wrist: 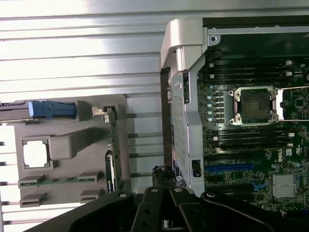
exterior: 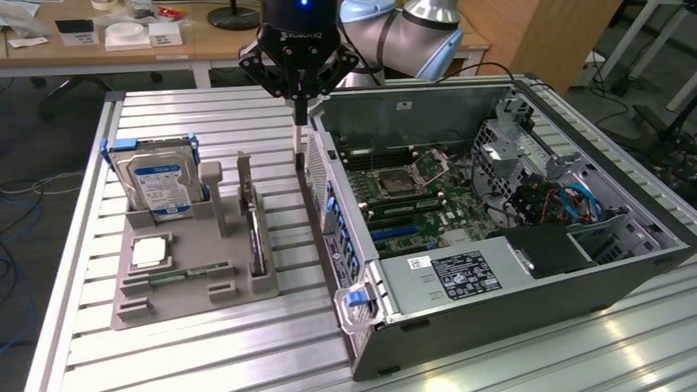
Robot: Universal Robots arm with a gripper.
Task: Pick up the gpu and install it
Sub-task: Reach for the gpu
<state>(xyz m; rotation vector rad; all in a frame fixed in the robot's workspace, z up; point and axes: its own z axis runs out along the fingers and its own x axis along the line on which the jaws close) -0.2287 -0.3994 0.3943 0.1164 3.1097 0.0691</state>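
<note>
— While the gripper [exterior: 299, 145] hangs over the table [exterior: 218, 359], how do its jaws stand?
— Pressed together, narrow, with nothing between them. The closed fingers point straight down at the strip between the grey holder [exterior: 142, 309] and the computer case [exterior: 610, 278], just beside the case's wall.
— And the graphics card?
— The graphics card [exterior: 250, 204] stands on its long edge in a slot of the holder, on the side nearest the case, not lifted yet. Its metal bracket rises at the far end and the dark board runs toward the near end. The gripper is near the card but apart from it, toward the exterior view's right.
— What else sits in that holder?
— A hard drive [exterior: 162, 184] with a blue and white label stands upright at the exterior view's left. In front of it a square processor [exterior: 150, 251] lies flat in a pocket, and a narrow green memory stick [exterior: 179, 276] rests in a groove nearer the front edge.
— And the case?
— It lies on its side, open on top, at the exterior view's right. The motherboard [exterior: 409, 196] shows inside, with blue slots [exterior: 397, 233] near its middle, and a power supply [exterior: 463, 273] with a dark label fills the near end.
</note>
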